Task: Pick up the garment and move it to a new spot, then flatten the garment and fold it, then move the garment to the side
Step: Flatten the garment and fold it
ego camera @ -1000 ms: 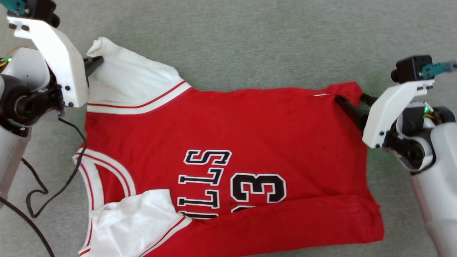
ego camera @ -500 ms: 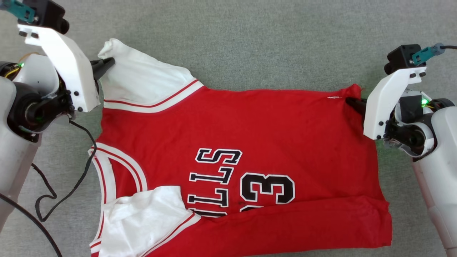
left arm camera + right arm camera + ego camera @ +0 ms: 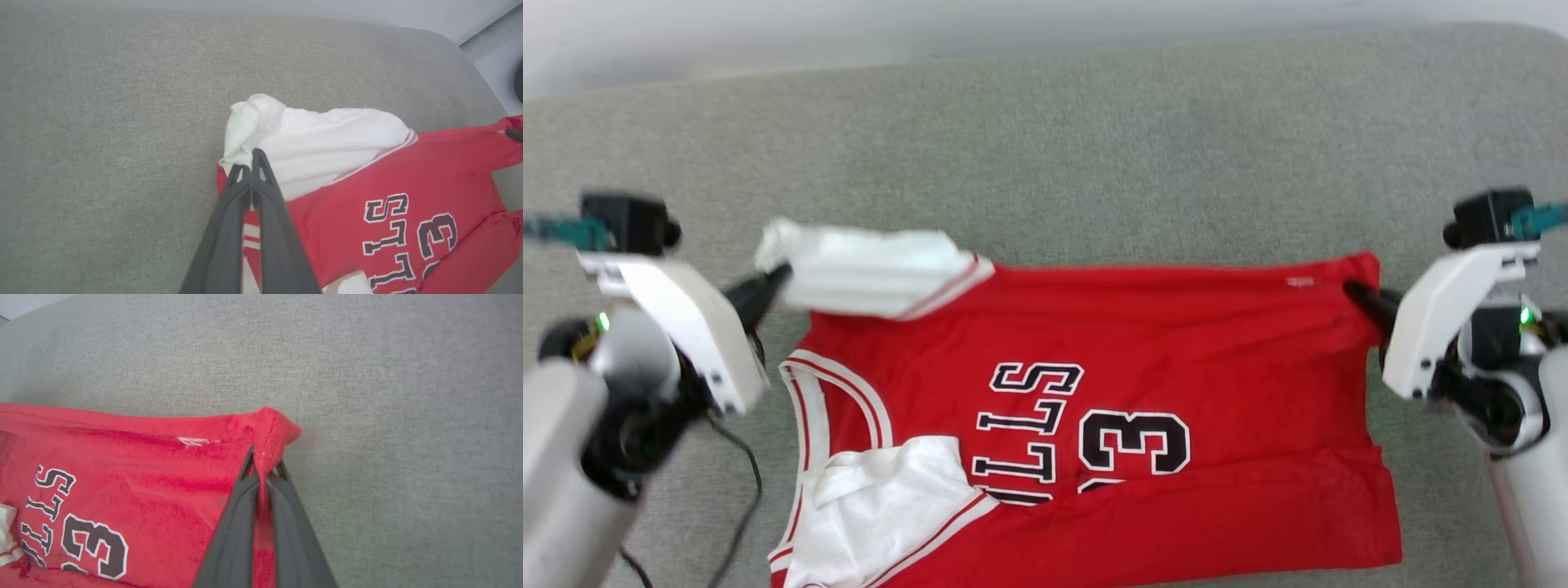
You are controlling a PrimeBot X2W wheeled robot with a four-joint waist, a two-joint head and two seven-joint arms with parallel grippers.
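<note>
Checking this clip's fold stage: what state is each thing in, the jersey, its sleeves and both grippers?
left gripper: shut on the far sleeve.
right gripper: shut on a red hem corner of the garment.
garment: front up on the grey surface, far edge stretched between the grippers, near edge folded over the lettering.
far sleeve: bunched at the pinched end.
near sleeve: lying folded over the front.

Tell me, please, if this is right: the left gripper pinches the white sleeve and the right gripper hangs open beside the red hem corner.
The right gripper is shut on the red hem corner of the garment, not open beside it, per the right wrist view. The left gripper pinches the white sleeve.
</note>
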